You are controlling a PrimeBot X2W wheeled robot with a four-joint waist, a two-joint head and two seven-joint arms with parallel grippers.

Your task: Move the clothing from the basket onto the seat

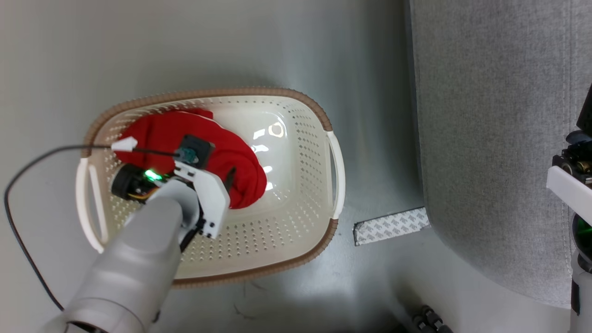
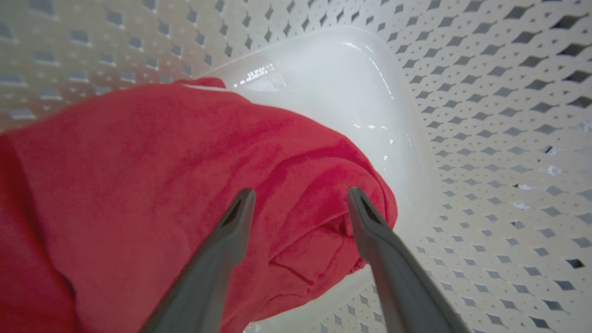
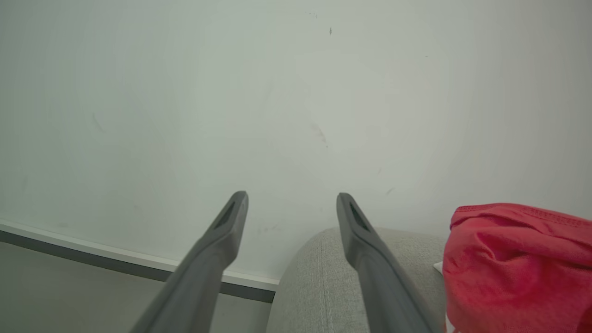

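Observation:
A bundle of red clothing (image 1: 217, 152) lies in the left half of the cream basket (image 1: 296, 245) on the floor. My left gripper (image 2: 298, 199) is down inside the basket, open, its two fingers straddling a fold of the red clothing (image 2: 185, 175) without closing on it. In the head view only one dark fingertip (image 1: 230, 178) shows against the red fabric. The grey seat (image 1: 490, 138) stands to the right of the basket. My right gripper (image 3: 291, 203) is open and empty, above the seat's rounded arm (image 3: 323, 286). Another red garment (image 3: 513, 263) lies on the seat beside it.
A black cable (image 1: 27, 185) loops over the basket's left rim to the left wrist. A patterned strip (image 1: 391, 225) lies on the floor between basket and seat. A pale wall (image 3: 277, 92) with a skirting board (image 3: 115, 259) stands behind the seat.

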